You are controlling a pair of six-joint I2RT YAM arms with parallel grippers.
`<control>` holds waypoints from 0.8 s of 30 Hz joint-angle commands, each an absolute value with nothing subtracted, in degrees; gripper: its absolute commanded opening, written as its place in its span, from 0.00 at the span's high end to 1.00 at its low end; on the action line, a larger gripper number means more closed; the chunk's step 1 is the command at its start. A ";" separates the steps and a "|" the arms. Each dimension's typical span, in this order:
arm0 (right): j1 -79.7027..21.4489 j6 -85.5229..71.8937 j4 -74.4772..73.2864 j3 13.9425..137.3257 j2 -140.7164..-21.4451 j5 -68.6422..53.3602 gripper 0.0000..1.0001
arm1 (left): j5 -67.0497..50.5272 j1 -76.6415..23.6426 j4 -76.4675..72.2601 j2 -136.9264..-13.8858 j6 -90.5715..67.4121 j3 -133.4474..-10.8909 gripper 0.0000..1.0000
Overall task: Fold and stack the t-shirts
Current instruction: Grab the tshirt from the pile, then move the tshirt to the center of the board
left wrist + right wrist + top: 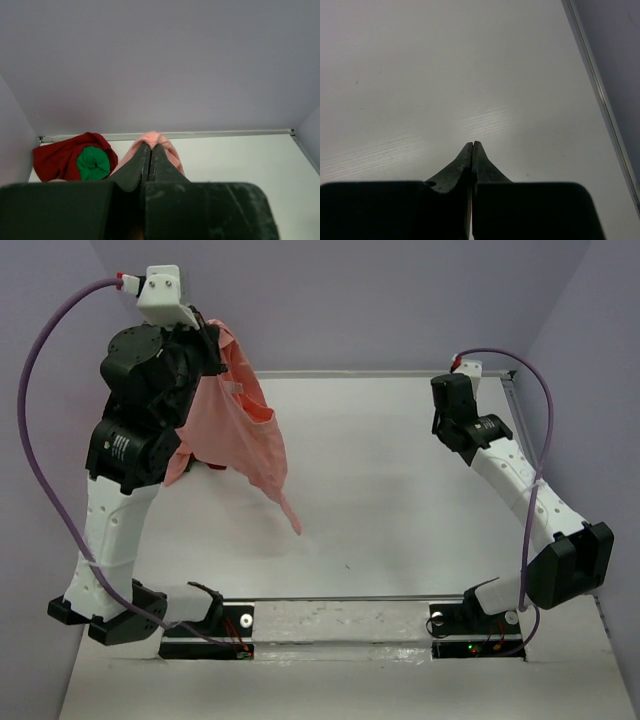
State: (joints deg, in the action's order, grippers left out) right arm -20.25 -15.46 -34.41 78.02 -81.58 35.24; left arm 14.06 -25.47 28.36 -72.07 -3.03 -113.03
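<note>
- Salmon-pink t-shirt (pixel 240 430) hangs pinched between the closed fingers of my left gripper (pixel 150 146), held above the far left of the worktop (pixel 400 490).
- White print (pixel 118 447) on my left arm is too small to read.
- Dark red t-shirt (pixel 57 157) lies bunched in the far left corner, with the green t-shirt (pixel 93 162) balled on it. From above, my arm hides most of both.
- My right gripper (pixel 472 143) is closed on nothing, over bare worktop near the right edge.

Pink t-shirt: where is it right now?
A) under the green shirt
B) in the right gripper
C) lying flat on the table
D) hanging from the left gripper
D: the salmon-pink t-shirt dangles in the air from the raised left gripper, which is shut on it.
</note>
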 commanded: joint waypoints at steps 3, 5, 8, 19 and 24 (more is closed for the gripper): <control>-19.95 -16.96 -35.59 81.39 -81.21 37.53 1.00 | 19.67 -25.75 29.97 -76.99 1.93 -125.74 1.00; -19.95 -17.14 -35.68 80.86 -81.47 37.53 1.00 | 19.34 -25.75 29.54 -76.82 2.20 -128.92 1.00; -19.95 -17.14 -35.68 80.77 -81.74 37.36 1.00 | 15.92 -26.45 27.61 -74.20 2.81 -129.64 1.00; -19.95 -17.58 -35.24 80.86 -83.58 33.49 1.00 | 4.76 -26.63 8.54 -54.24 9.66 -109.87 1.00; -19.95 -17.31 -35.33 80.95 -82.97 33.31 1.00 | -3.78 -26.54 7.46 -52.99 9.05 -112.24 1.00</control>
State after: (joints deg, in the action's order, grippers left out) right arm -20.25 -16.56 -35.66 79.02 -84.03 33.45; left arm 4.73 -26.28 15.27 -50.22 7.16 -110.34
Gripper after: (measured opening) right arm 0.010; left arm 0.018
